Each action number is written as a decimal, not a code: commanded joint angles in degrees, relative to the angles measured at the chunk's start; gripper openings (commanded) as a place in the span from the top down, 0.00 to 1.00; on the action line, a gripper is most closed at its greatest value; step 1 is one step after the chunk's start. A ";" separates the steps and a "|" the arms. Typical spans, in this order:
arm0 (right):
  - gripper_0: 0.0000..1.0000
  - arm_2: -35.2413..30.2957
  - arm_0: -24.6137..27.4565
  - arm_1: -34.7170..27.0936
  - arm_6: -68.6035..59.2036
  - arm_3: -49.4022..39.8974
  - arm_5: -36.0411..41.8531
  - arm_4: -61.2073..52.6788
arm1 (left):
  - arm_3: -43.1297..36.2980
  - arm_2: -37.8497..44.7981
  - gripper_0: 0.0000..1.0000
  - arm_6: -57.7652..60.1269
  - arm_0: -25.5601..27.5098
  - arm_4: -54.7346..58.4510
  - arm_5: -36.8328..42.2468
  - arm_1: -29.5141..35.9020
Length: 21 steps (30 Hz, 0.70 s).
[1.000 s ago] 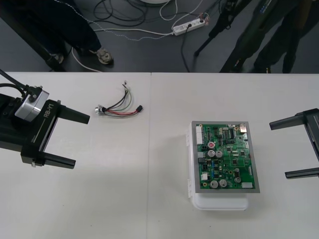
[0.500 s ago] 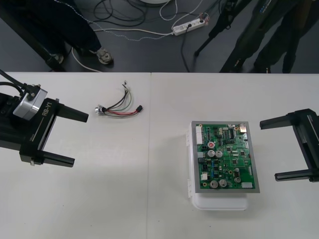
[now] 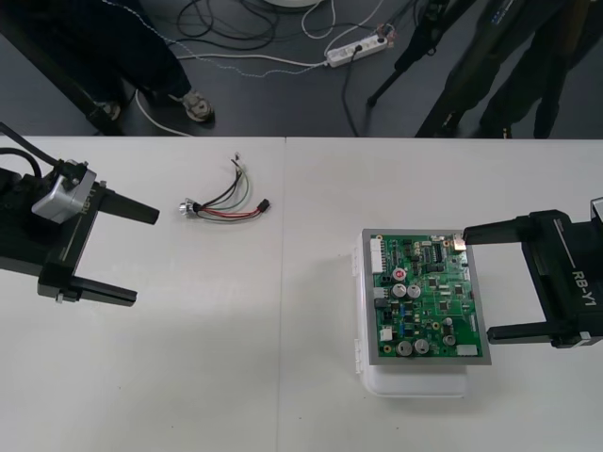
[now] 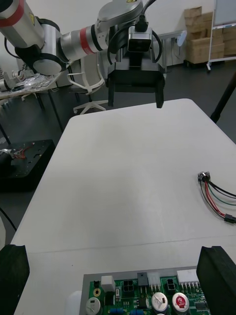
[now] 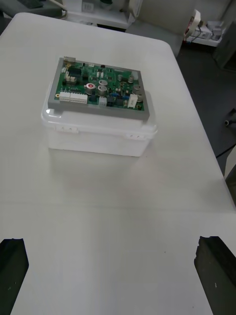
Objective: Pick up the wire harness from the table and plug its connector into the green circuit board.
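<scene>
A small wire harness (image 3: pixel 226 202) of thin red, black and green wires lies flat on the far left part of the plain light table (image 3: pixel 283 395). Its round metal socket points left and its small black plug points right. It is not yet picked up, so the task is at the approach stage.

The left gripper (image 3: pixel 147 257) hovers just left of the harness, black fingers spread wide and holding nothing. Next, it would likely need to shift right and farther, come down, and close near the plug.

The green circuit board (image 3: pixel 424 297) sits on a white box-shaped base (image 3: pixel 415 384), well apart to the right. The right gripper (image 3: pixel 476 282), also spread and empty, has its fingertips at the board's right edge. Nothing lies between the left gripper and the harness. The right gripper could crowd the board when plugging in.
</scene>
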 commanded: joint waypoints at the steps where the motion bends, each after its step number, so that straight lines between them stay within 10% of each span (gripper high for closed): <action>1: 0.00 -0.21 -1.05 2.29 -0.35 -0.81 -0.32 -0.33 | 0.00 1.60 0.00 4.21 -3.14 -2.98 -1.94 2.56; 21: 0.00 -2.76 -2.98 7.92 8.79 5.17 -0.32 -0.24 | 3.42 -2.01 0.00 6.93 -11.75 -15.02 -1.94 2.56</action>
